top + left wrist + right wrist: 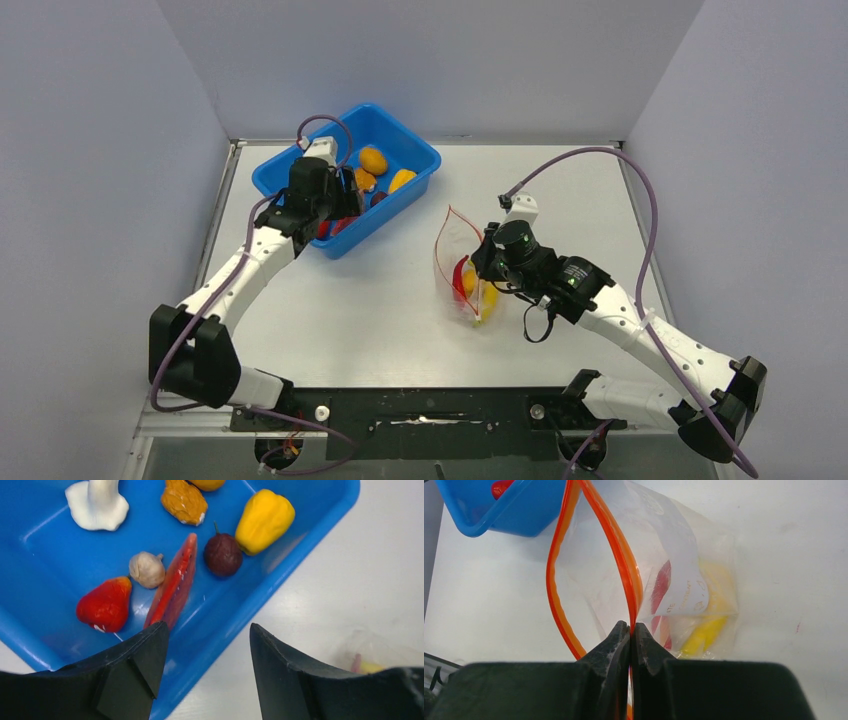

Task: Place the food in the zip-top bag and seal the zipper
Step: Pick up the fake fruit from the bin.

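Observation:
The clear zip-top bag (458,262) lies right of centre, its red-orange zipper (624,565) gaping open. A yellow banana (706,625) and a red piece (661,587) lie inside it. My right gripper (630,626) is shut on one zipper strip and holds the mouth up; it also shows in the top view (487,262). My left gripper (207,632) is open and empty, above the blue tub (300,545). In the tub lie a red slice (175,582), a red lump (106,605), a garlic (146,569), a dark fruit (223,555) and a yellow piece (264,521).
The blue tub (415,175) stands at the back left. It also holds a white mushroom (97,505) and an orange lump (184,501). Grey walls close in on three sides. Purple cables loop over both arms.

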Controlling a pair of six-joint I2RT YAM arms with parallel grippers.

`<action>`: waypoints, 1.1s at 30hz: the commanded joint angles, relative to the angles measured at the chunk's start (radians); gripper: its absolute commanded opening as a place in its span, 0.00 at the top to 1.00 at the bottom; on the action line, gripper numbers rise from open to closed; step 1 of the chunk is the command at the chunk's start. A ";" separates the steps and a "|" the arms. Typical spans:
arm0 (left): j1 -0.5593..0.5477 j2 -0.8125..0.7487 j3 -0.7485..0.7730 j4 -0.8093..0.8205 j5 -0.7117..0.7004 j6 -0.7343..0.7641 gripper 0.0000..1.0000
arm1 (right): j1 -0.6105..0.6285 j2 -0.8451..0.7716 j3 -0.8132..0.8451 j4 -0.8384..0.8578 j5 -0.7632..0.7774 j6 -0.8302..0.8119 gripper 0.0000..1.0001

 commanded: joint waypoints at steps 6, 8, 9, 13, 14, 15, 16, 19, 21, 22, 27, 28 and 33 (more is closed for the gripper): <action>0.073 0.285 0.249 0.177 0.024 0.023 0.39 | -0.020 0.033 0.084 0.036 0.006 -0.053 1.00; 0.078 0.347 0.293 0.190 0.027 0.030 0.38 | -0.024 0.037 0.083 0.036 0.007 -0.044 1.00; 0.081 0.375 0.317 0.192 0.027 0.034 0.38 | -0.025 0.040 0.082 0.035 0.005 -0.040 1.00; 0.096 0.490 0.412 0.234 0.034 0.020 0.36 | -0.030 0.046 0.080 0.032 0.009 -0.028 1.00; 0.101 0.515 0.433 0.249 0.043 0.011 0.35 | -0.031 0.048 0.080 0.030 0.010 -0.027 1.00; 0.106 0.540 0.455 0.263 0.049 -0.003 0.34 | -0.034 0.051 0.082 0.028 0.010 -0.028 1.00; 0.109 0.566 0.479 0.273 0.056 -0.017 0.33 | -0.036 0.053 0.085 0.025 0.012 -0.031 1.00; 0.111 0.644 0.553 0.294 0.065 -0.037 0.27 | -0.040 0.066 0.098 0.010 0.026 -0.033 1.00; 0.111 0.703 0.612 0.290 0.070 -0.051 0.27 | -0.043 0.071 0.103 0.005 0.029 -0.033 1.00; 0.112 0.730 0.639 0.283 0.072 -0.058 0.27 | -0.044 0.073 0.104 0.004 0.029 -0.033 1.00; 0.111 0.849 0.764 0.264 0.076 -0.052 0.27 | -0.049 0.080 0.102 0.005 0.026 -0.027 1.00; 0.112 0.869 0.784 0.264 0.078 -0.047 0.27 | -0.050 0.079 0.099 0.008 0.025 -0.029 1.00; 0.113 0.946 0.868 0.245 0.085 -0.050 0.27 | -0.057 0.094 0.100 0.017 0.023 -0.039 1.00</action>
